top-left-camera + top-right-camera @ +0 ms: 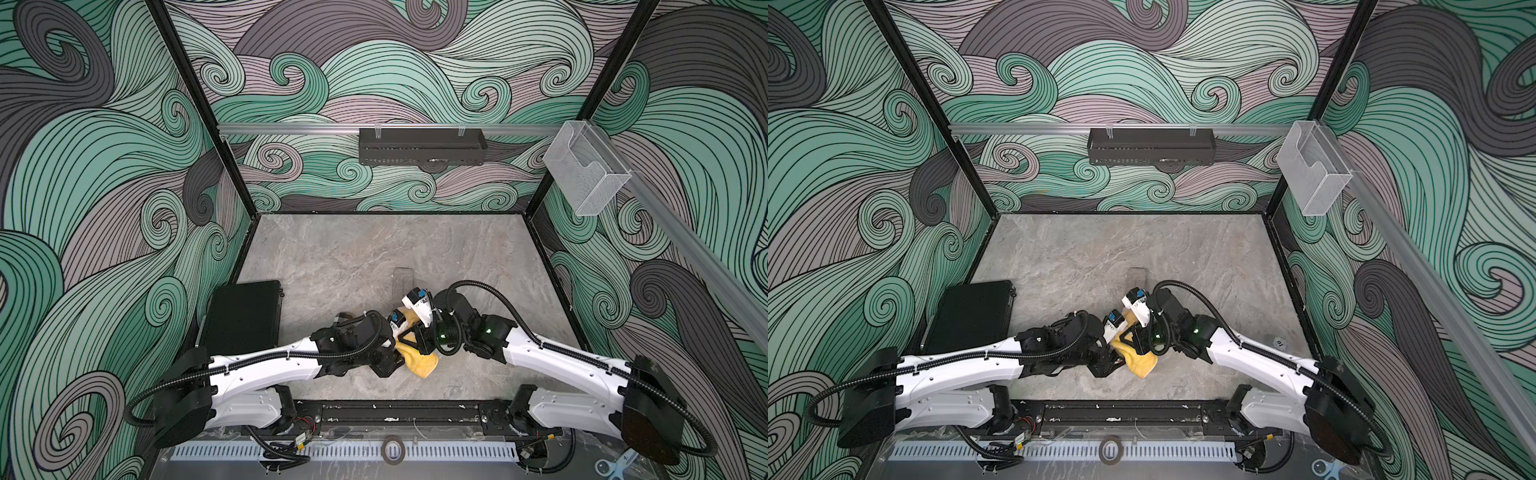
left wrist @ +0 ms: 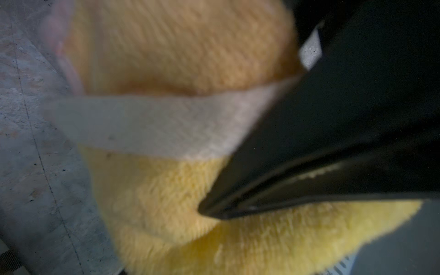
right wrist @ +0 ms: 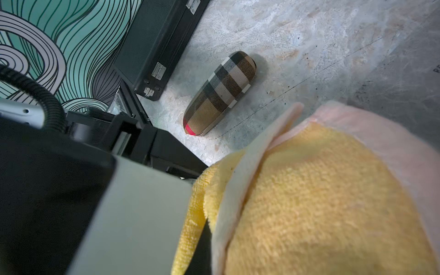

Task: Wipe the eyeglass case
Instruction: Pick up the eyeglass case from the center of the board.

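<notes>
A closed black hard case [image 1: 243,318] lies left of the left claw [image 1: 399,355], apart from it. Far beyond the claw hangs a black wire shelf [image 1: 422,146], with a clear plastic holder [image 1: 582,174] off to the claw's right.

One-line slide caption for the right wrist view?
Right wrist: yellow cloth fills the foreground; plaid eyeglass case lies on the marble table beside a black hard case.

Walls [image 1: 374,75]: swirling wave print, teal, mauve, dark grey, black outlines. Black frame posts [image 1: 195,108] at back corners. Aluminium rail [image 1: 291,128] across back wall, black perforated tray [image 1: 422,146] hung on it. Clear plastic holder [image 1: 582,174] on side rail. Worktop [image 1: 353,249]: grey marbled stone, evenly lit.
</notes>
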Robot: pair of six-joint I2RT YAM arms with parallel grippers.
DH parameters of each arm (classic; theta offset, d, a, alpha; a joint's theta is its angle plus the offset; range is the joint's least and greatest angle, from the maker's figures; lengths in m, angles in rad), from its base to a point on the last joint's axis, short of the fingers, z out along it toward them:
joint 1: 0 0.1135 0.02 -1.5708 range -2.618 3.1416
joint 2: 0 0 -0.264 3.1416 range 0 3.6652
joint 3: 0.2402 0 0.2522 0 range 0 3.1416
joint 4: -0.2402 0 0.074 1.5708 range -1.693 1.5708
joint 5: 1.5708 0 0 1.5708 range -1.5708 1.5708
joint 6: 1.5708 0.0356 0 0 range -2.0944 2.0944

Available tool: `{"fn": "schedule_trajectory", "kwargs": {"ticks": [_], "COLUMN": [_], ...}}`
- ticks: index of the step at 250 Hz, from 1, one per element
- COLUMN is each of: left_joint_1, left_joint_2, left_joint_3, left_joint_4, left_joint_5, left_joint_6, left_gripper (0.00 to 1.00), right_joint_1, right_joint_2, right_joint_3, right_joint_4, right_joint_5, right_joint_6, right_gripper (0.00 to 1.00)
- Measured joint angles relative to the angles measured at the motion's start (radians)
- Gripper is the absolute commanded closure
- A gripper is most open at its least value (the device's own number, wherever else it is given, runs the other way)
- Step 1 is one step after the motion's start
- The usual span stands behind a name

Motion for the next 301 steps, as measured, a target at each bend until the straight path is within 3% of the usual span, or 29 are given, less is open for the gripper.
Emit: {"fn": "schedule_trajectory", "kwargs": {"ticks": [77, 111, 187, 220, 264, 301], "left_joint_1": [0.0, 0.0, 0.0, 0.0, 0.0, 0.0], "left_joint_2": [-0.059, -0.058, -0.038, -0.043, -0.078, -0.082], "left_joint_3": [-0.041, -0.05, -0.05, -0.05, -0.086, -0.089], "left_joint_4": [0.02, 0.038, 0.106, 0.108, 0.109, 0.112], "left_joint_5": [-0.015, -0.011, -0.011, -0.011, -0.019, -0.031], "left_joint_6": [-0.023, -0.032, -0.049, -0.054, -0.065, -0.07], "left_gripper": [0.49, 0.49, 0.49, 0.49, 0.5, 0.5], "right_joint_1": [-0.102, -0.094, 0.043, 0.017, -0.097, -0.108], "right_joint_2": [-0.021, -0.026, -0.001, -0.002, -0.026, -0.029], "right_joint_3": [0.05, 0.058, 0.124, 0.125, 0.125, 0.125], "right_joint_4": [-0.214, -0.229, -0.149, -0.202, -0.294, -0.301], "right_joint_5": [0.229, 0.199, 0.04, 0.093, 0.179, 0.148], "right_joint_6": [-0.014, -0.028, -0.033, -0.034, -0.034, -0.032], "right_gripper": [1.0, 1.0, 1.0, 1.0, 1.0, 1.0]}}
